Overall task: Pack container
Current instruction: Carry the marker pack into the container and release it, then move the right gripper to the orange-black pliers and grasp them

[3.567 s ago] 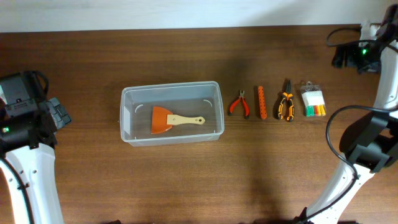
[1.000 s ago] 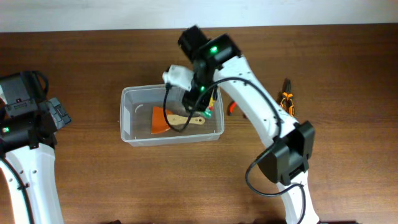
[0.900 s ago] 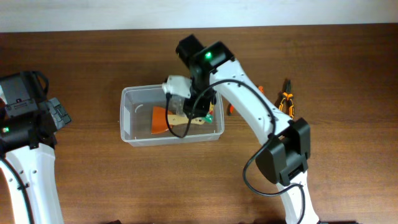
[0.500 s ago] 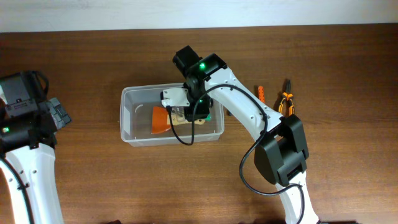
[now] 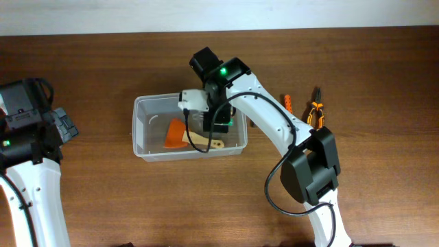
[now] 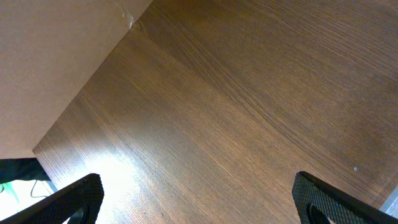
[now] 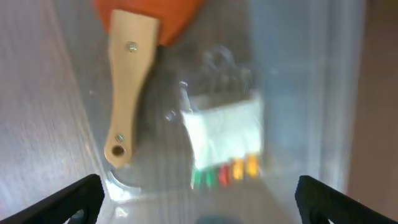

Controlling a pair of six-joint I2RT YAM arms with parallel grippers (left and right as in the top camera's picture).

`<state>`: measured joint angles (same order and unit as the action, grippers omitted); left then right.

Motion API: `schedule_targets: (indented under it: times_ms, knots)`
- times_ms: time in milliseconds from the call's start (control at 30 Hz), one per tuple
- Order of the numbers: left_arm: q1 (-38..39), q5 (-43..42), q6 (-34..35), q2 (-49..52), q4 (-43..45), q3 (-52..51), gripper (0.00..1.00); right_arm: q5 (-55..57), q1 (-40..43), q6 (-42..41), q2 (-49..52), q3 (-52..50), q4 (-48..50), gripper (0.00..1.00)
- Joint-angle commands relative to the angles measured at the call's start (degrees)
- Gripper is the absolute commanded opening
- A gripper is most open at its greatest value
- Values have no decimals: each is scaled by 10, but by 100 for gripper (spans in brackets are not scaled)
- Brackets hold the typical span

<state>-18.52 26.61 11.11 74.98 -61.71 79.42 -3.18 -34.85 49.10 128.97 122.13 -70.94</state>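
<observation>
Packet (image 7: 224, 134) had moved off the desk (image 5: 103, 199) into the container (image 5: 139, 130), beside the scraper (image 7: 130, 93) handle. Right gripper (image 7: 202, 202) was above it, spread wide and empty. Left gripper (image 6: 199, 199) was also wide. Container sat on the desk, pliers (image 5: 315, 116) to its right. I judged it light, flexy, slick: grip the rim.

Overhead looks straight down on the brown wooden tabletop (image 5: 103, 199). Left wrist faces that wood close up; right wrist looks closely into the clear plastic rectangular tub (image 5: 145, 137), which overhead also shows.
</observation>
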Motion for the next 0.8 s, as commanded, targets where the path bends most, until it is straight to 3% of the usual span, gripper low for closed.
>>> schedule_targets:
  times_ms: [0,167,500,767]
  knots:
    - [-4,6,-7,-6,-1,9,99,55,10,-145,-37,73,-31,99]
    - [-4,6,-7,-6,-1,9,99,68,71,-233,-45,163,-91,99]
    - [-4,6,-7,-6,-1,9,99,17,353,-579,-11,168,-61,99]
    - [-4,6,-7,-6,-1,9,99,-30,436,-601,19,49,-60,96]
